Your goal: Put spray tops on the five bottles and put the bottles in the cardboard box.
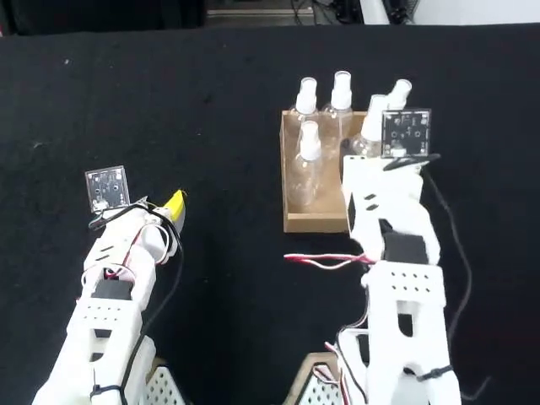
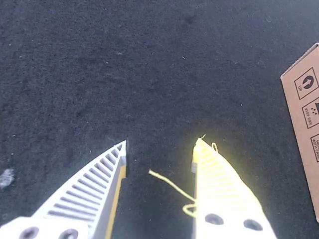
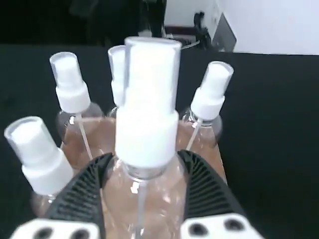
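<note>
**Bottles, box and two pincers.** Five clear bottles (image 1: 305, 181) are counted, and each is capped with a white spray top (image 1: 310, 139), making five tops in all. All five are grouped at one cardboard box (image 1: 312, 224), which is set on the black tabletop (image 1: 211, 101).

One bottle (image 3: 144, 199) is pinched at its shoulder between the two black fingers (image 3: 82, 191) of the right pincer (image 3: 144, 158), at the right side of the box. Whether its base touches the box floor cannot be told. The other four bottles are seen around it, one of them (image 3: 212, 92) tilted.

The left pincer (image 2: 160, 144) is held spread over bare tabletop, well to the left of the box. Nothing is held between its two fingers, one white (image 2: 94, 189) and one yellow (image 2: 219, 189). One corner of the box is seen off to its side.
</note>
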Controlling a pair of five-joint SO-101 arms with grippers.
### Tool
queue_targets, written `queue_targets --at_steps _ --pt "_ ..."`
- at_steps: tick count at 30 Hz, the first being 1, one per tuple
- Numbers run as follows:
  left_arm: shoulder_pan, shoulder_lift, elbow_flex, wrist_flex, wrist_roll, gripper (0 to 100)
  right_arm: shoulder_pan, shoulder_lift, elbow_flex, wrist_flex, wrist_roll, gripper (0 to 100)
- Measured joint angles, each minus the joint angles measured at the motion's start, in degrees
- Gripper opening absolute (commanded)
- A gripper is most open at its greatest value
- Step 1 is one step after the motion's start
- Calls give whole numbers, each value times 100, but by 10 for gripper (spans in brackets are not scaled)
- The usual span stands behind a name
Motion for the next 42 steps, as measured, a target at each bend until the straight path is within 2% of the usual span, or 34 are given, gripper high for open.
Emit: queue_targets --at_steps 6,16,42 --pt "0 0 0 0 0 213 -18 0 554 -747 0 10" --pt "0 0 0 0 0 213 -9 0 2075 -3024 0 10" --pt "0 0 0 0 0 213 -9 229 1952 -3059 0 10"
